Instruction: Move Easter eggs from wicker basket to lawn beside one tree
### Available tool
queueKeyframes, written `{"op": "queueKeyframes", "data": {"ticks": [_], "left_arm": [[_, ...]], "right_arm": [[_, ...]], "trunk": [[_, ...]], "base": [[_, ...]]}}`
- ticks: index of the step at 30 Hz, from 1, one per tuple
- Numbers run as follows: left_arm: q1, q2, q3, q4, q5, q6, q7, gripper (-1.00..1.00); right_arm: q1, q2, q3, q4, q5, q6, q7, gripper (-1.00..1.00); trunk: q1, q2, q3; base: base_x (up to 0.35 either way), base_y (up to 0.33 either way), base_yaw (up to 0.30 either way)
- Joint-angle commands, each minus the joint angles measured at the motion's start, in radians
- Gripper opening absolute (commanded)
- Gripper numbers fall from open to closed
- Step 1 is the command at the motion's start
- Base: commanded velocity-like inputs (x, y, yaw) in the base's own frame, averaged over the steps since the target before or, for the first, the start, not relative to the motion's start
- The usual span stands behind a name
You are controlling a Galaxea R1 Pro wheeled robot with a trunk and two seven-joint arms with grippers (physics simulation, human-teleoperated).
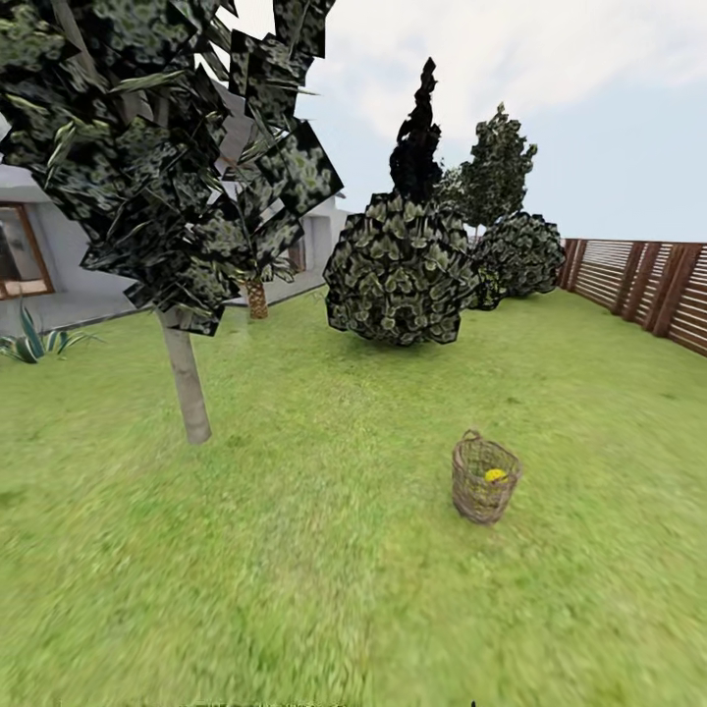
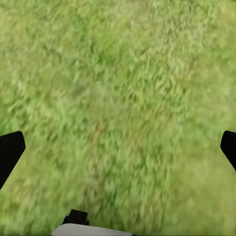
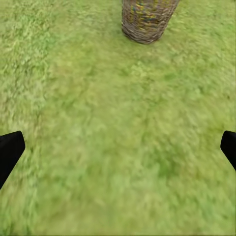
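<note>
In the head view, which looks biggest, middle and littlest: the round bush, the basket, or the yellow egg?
1. Round bush, though it stands farther away.
2. Wicker basket.
3. Yellow egg, peeking out inside the basket.

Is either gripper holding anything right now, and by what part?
Nothing is held. Both the left gripper and right gripper are open over bare lawn.

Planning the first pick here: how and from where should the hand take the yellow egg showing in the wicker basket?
Judging by the head view, come from straight above. The wicker basket stands upright with its mouth open upward, and the egg lies inside, below the rim. Woven walls block any sideways approach. Close the fingers across the egg's rounded middle; how it lies is too small to tell.
</note>
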Motion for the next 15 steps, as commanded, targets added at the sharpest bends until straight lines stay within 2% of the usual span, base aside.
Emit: {"op": "queueKeyframes", "data": {"ticks": [1, 15], "left_arm": [[0.0, -0.001, 0.003, 0.001, 0.0, -0.003, 0.001, 1.0], [0.0, -0.002, 0.003, 0.001, -0.001, -0.003, 0.001, 1.0]], "right_arm": [[0.0, 0.0, 0.0, 0.0, -0.001, -0.003, -0.002, 1.0], [0.0, 0.0, 0.0, 0.0, -0.001, -0.003, -0.002, 1.0]], "trunk": [[0.0, -0.001, -0.001], [0.0, -0.001, -0.01]], "base": [[0.0, -0.27, 0.274], [0.064, -0.302, 0.273]]}}
